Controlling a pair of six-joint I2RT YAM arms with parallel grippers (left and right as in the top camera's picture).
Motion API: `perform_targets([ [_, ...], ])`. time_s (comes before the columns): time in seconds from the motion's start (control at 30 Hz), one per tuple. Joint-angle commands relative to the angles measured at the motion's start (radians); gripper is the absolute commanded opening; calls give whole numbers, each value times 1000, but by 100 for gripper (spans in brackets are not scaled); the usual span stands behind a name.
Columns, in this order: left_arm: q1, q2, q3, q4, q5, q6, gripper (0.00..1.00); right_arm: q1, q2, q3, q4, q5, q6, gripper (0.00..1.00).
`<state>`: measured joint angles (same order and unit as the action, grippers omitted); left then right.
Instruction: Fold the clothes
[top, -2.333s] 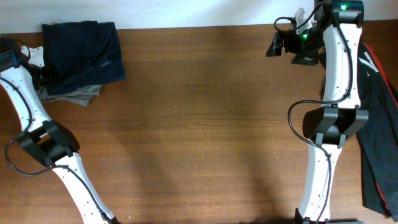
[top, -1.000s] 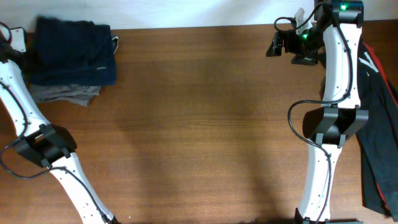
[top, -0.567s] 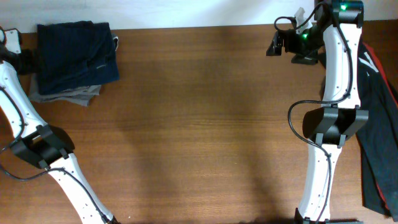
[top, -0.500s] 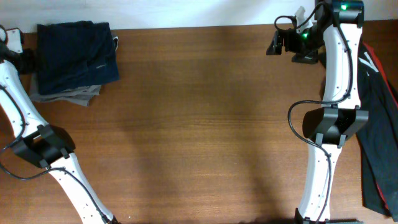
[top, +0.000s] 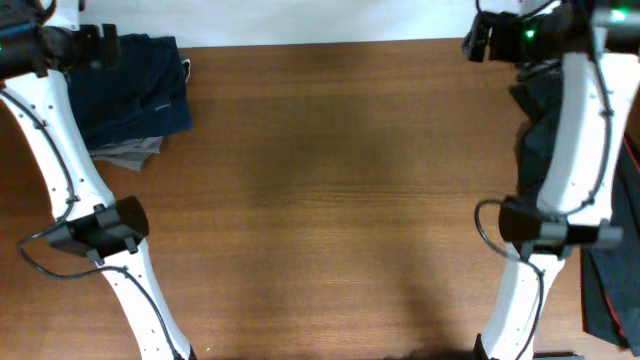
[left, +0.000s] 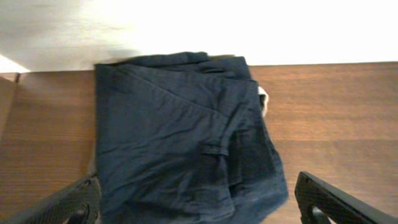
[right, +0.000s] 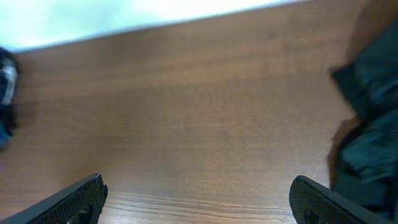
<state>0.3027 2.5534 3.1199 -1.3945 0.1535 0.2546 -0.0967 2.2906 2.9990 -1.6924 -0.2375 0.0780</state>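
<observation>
My left gripper (left: 199, 208) just spread off the folded navy denim trousers (left: 180, 143) (right gripper (right: 199, 199) also spread, empty), so this fold seems finished.

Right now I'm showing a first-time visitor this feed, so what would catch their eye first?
Probably the folded navy garment at the table's far left corner, lying on a grey garment whose edge peeks out beneath it. Next comes the wide bare stretch of brown table in the middle. Last is the heap of dark clothes at the right edge of the overhead view.
</observation>
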Motion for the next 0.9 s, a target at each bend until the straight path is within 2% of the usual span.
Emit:
perform_targets([
  [0.0,-9,-1,4,-11,7,7,99,31,-152,-11,-6,109,9,99],
  [0.13,-12,-1,4,-15,7,7,99,32,-286,-123,-6,142,9,99],
  [0.27,-12,-1,4,-35,7,7,99,32,-412,-317,-6,142,10,99],
  [0.43,-12,-1,4,-40,7,7,99,32,-501,-511,-6,145,35,99],
  [0.87,-12,-1,4,-40,7,7,99,32,-512,-521,-6,89,35,99],
])
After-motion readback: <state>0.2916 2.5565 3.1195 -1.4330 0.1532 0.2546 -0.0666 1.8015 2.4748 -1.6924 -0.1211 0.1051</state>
